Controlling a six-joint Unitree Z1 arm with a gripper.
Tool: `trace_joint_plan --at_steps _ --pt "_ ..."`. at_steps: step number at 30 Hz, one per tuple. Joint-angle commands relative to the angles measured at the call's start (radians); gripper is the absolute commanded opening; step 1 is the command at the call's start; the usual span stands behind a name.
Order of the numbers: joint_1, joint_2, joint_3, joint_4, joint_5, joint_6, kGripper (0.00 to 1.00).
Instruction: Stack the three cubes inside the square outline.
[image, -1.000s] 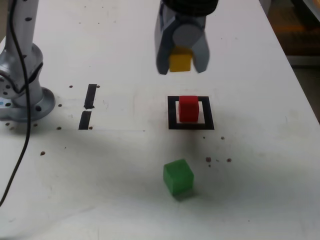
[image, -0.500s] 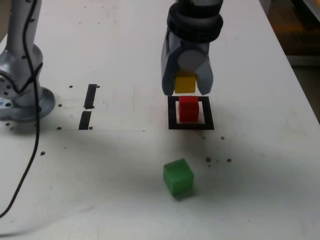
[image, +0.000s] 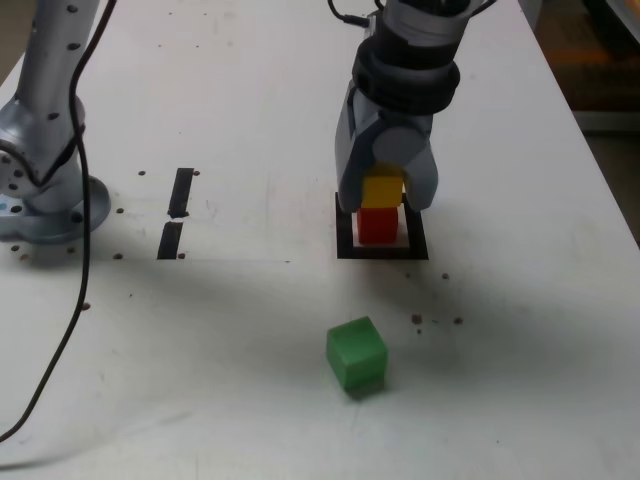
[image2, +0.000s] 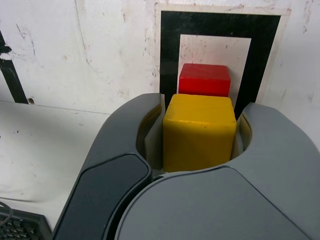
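The gripper (image: 385, 195) hides the square outline's (image: 345, 245) far edge.

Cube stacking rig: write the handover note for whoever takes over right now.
Gripper: shut on the yellow cube, holding it right over the red cube; whether the two touch cannot be told.
Red cube: standing inside the square outline, in its white centre.
Green cube: loose on the table, apart from the outline, nearer the exterior camera.
Done: red placed; yellow carried to the stack.
Left: set yellow squarely on red, release, then fetch green and put it on top.
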Motion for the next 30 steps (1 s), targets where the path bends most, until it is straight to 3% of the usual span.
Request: trace_joint_plan --at_steps 1,12,18,25,30 --pt "0.008 0.008 0.002 -0.004 0.002 0.007 0.19" --pt "0.024 0.026 0.027 -0.048 -0.009 0.022 0.2" --pt "0.028 0.037 0.03 -0.054 -0.009 0.023 0.28" --pt "0.031 0.043 0.033 -0.05 -0.011 0.024 0.44" --pt "0.031 0.047 0.035 -0.049 -0.017 0.033 0.73"
